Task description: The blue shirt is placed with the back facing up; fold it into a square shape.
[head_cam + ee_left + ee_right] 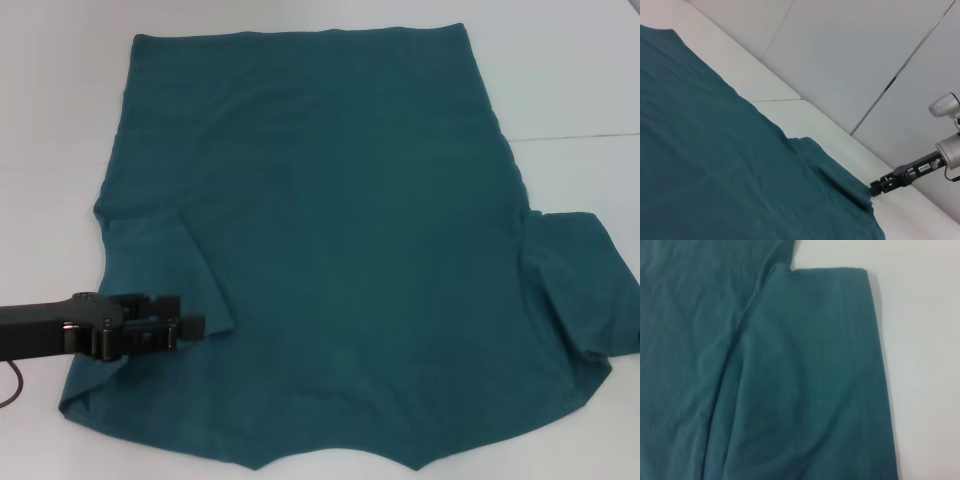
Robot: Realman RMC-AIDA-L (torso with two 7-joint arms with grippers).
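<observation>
The blue shirt (pixel 330 230) lies spread flat on the white table (pixel 580 80), its straight hem at the far side and its collar edge nearest the robot. Its body is smooth with shallow wrinkles. The sleeve on the robot's left is folded inward over the shirt's body, making a diagonal flap, while the sleeve on the robot's right (pixel 585 285) still sticks out past the shirt's side edge, slightly rumpled. The left gripper (pixel 185 328) reaches in from the shirt's left side and hovers over the tip of the folded-in flap, its dark fingers above the fabric there; they stand apart. In the left wrist view the right gripper (pixel 874 190) shows at the shirt's opposite side, its tip touching the outer edge of the right sleeve (pixel 840 175), though its fingers cannot be judged as apart or together. The right wrist view looks down on that same sleeve (pixel 815 370) lying flat on the table (pixel 925 340).
</observation>
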